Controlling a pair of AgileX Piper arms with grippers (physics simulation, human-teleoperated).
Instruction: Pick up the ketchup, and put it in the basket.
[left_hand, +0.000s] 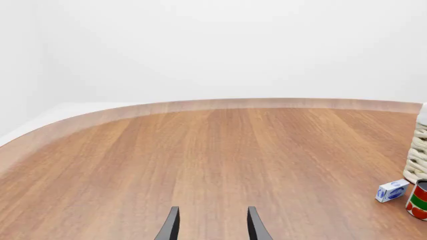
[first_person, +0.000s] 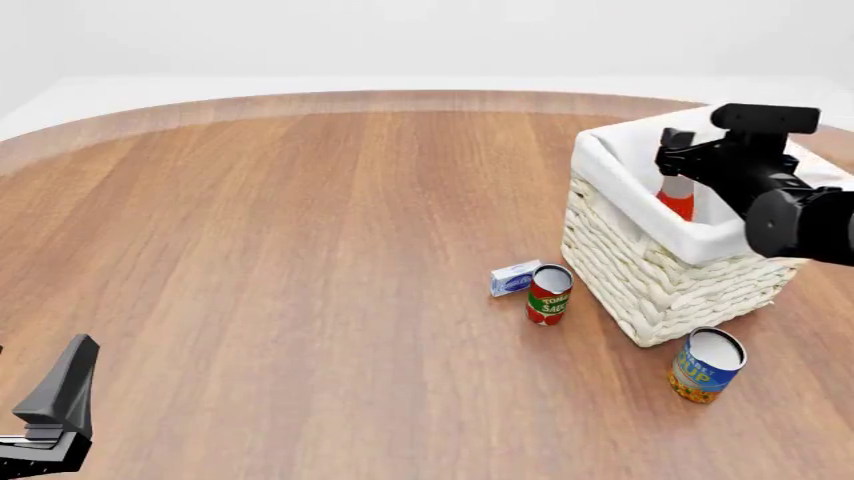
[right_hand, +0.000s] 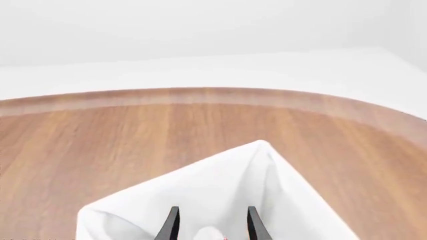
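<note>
Now right gripper (first_person: 677, 168) over basket (first_person: 641, 275), fingers open, ketchup (first_person: 678, 200) inside the basket

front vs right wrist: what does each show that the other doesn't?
Front only: the ketchup upright inside the basket, under the right gripper; the tomato sauce can and small blue-white box beside the basket, the blue-yellow can nearer the camera, and the left gripper at the near left.
Right wrist only: the right gripper with its fingers apart; a sliver of white and red between the tips can't be identified.
Both: the basket's white liner and the wooden table.
</note>
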